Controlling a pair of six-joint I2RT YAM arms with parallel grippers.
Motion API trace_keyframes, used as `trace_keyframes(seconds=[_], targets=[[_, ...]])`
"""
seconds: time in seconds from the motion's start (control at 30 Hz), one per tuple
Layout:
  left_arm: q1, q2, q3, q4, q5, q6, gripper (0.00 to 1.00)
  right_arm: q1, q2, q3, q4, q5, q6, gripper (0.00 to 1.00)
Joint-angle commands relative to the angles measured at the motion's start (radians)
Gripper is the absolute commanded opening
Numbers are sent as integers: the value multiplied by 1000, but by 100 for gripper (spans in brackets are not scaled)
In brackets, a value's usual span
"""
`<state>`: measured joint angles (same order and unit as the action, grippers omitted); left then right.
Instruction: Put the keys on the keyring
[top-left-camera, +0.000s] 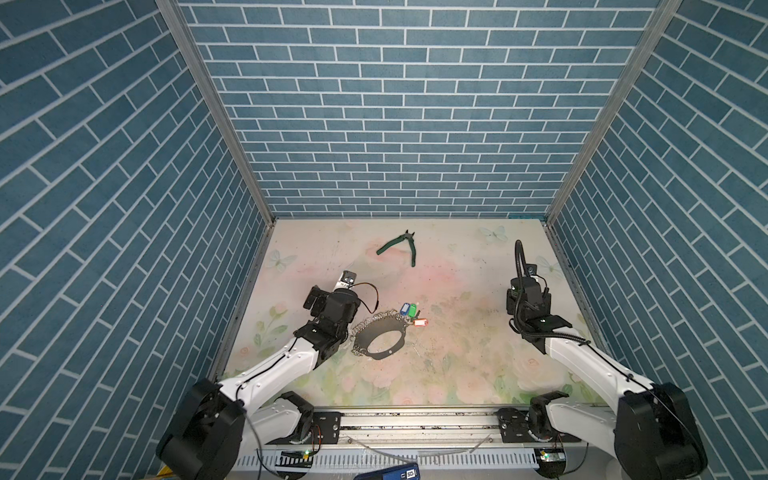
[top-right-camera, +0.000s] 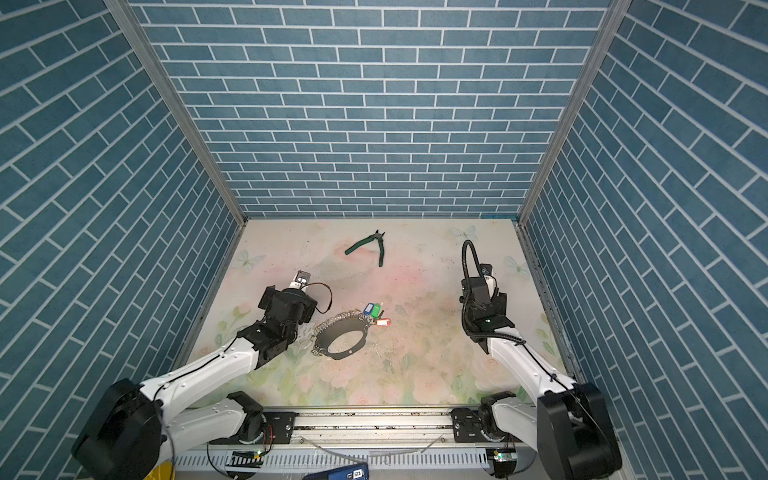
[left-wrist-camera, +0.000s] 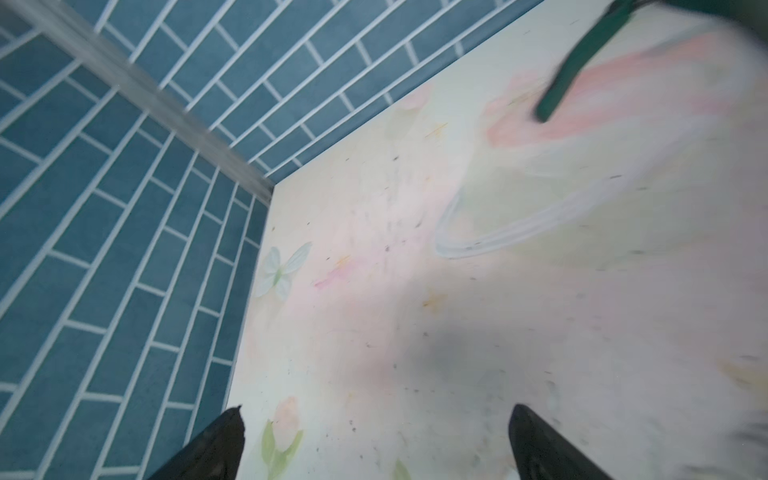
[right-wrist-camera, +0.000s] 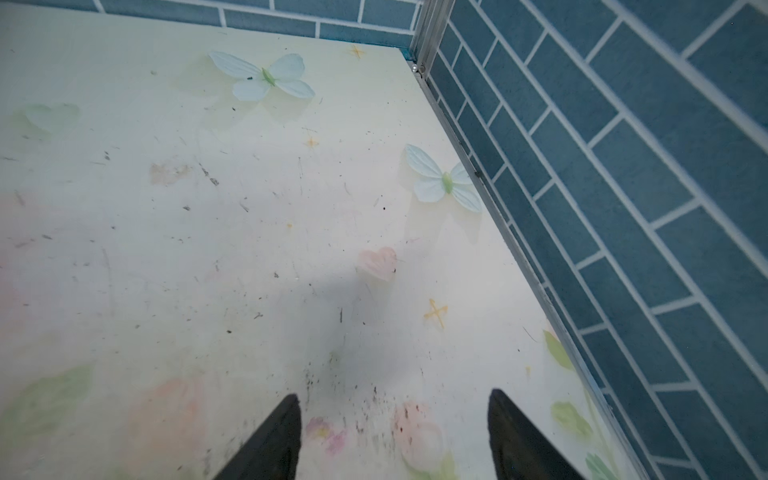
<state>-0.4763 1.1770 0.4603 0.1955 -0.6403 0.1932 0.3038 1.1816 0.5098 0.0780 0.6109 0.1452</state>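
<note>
The keys (top-left-camera: 404, 308), lying at the keyring's (top-left-camera: 376, 354) one o'clock, look light and slippery, so I'd pinch their stiff plastic end; left end effector (left-wrist-camera: 376, 409) and right end effector (right-wrist-camera: 395, 394) hang released.

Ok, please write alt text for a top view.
The keyring lies on the table beside the left arm, with a blue-tagged key, a green-tagged key and a red-tagged key at its far edge. Green pliers lie farther back.
</note>
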Motion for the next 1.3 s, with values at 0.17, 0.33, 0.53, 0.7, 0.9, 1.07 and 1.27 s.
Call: trace_keyframes(seconds=[0.17, 0.33, 0.53, 0.7, 0.9, 1.07, 1.27], targets=[[144, 199, -144, 630, 232, 181, 100, -80, 196, -176, 756, -140, -238, 74], [227, 179, -144, 622, 371, 116, 100, -181, 301, -242, 1004, -327, -211, 76], [345, 289, -202, 858, 461, -43, 100, -293, 337, -184, 881, -536, -143, 76], [455, 363, -80, 702, 554, -134, 100, -332, 350, -125, 789, -462, -61, 99], [464, 350, -102, 721, 540, -157, 100, -332, 353, -124, 798, -471, -71, 99], [464, 351, -102, 724, 541, -156, 100, -332, 355, -120, 792, -479, -75, 99], [464, 352, -104, 726, 541, -156, 100, -336, 357, -111, 778, -495, -68, 99]])
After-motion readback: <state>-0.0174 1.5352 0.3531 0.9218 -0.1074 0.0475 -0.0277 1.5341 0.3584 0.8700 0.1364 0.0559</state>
